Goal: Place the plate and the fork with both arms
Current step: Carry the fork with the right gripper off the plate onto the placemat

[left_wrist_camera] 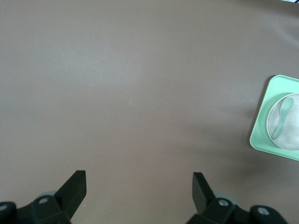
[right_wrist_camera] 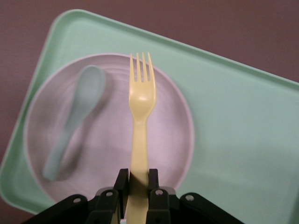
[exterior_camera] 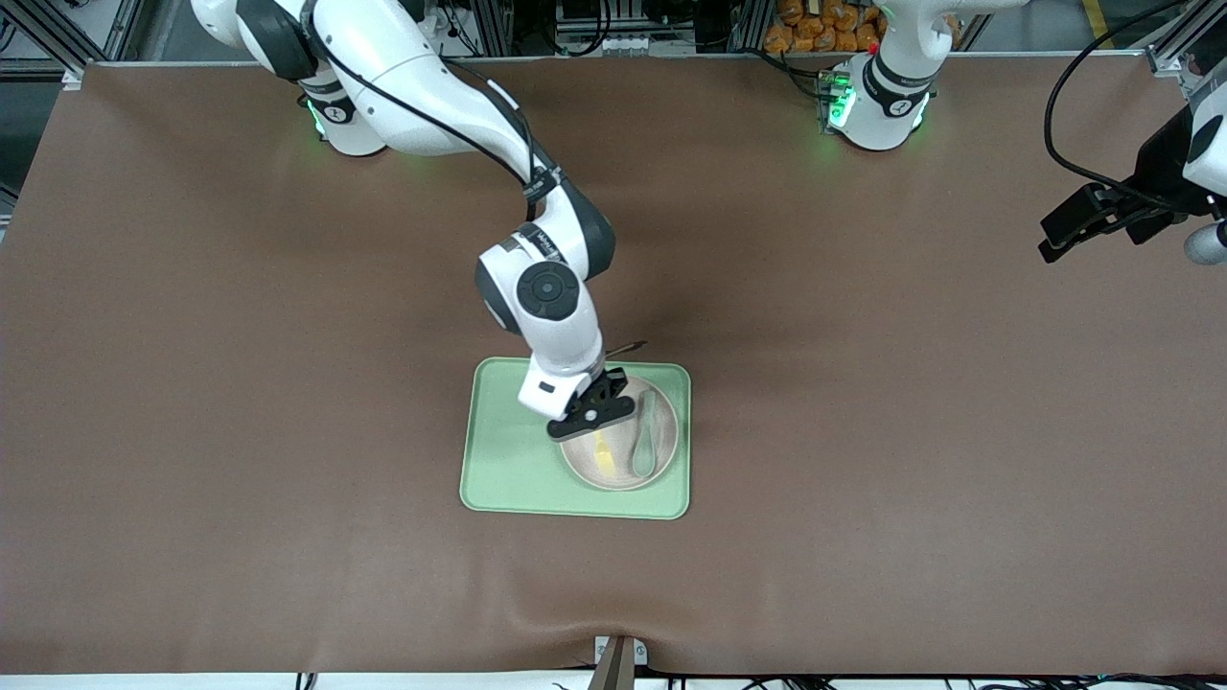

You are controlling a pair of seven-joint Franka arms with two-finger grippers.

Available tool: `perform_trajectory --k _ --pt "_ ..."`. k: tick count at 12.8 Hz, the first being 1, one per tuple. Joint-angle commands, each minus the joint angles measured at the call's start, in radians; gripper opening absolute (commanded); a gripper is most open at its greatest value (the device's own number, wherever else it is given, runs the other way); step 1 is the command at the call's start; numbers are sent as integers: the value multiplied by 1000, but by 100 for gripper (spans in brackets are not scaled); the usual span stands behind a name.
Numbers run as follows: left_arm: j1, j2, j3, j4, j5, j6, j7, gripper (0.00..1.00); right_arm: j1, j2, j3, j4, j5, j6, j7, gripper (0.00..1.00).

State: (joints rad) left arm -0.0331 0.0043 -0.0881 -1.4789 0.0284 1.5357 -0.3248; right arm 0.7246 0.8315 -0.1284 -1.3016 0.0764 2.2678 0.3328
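Now fork (right_wrist_camera: pixel 141 100) clamped by its handle in right tool (right_wrist_camera: pixel 136 184), over plate (right_wrist_camera: pixel 170 144), beside teal spoon (right_wrist_camera: pixel 77 116) lying in plate. Plate on green tray (exterior_camera: pixel 508 460) on brown surface (exterior_camera: pixel 863 431). Left tool (left_wrist_camera: pixel 139 189) waiting, fingers apart, over surface at left arm's end.

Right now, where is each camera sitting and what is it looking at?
Front view: high across the table, facing both white arms' bases, over the rectangular light-green tray.
Left wrist view: on the waiting left arm, looking down at brown table past the open left gripper.
Right wrist view: on the right arm, above the round beige-pink plate; right gripper clamps the pale-yellow plastic fork.
All three share the teal-green spoon.
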Motion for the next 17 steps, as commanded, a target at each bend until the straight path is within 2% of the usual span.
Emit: perform_trajectory --k 1,6,9,17 --pt "-1 -12 -2 -14 -18 -2 9 100 -56 -86 10 -142 5 6 60 0" --pt "-5 -6 -4 -14 -18 3 3 100 -117 -113 12 -257 14 21 149 0" --pt "-7 -6 -4 -14 -18 3 1 100 -117 -123 10 -310 94 94 160 0" --pt "-8 -4 -5 -14 -18 4 1 100 -151 -107 12 -335 109 161 160 0"
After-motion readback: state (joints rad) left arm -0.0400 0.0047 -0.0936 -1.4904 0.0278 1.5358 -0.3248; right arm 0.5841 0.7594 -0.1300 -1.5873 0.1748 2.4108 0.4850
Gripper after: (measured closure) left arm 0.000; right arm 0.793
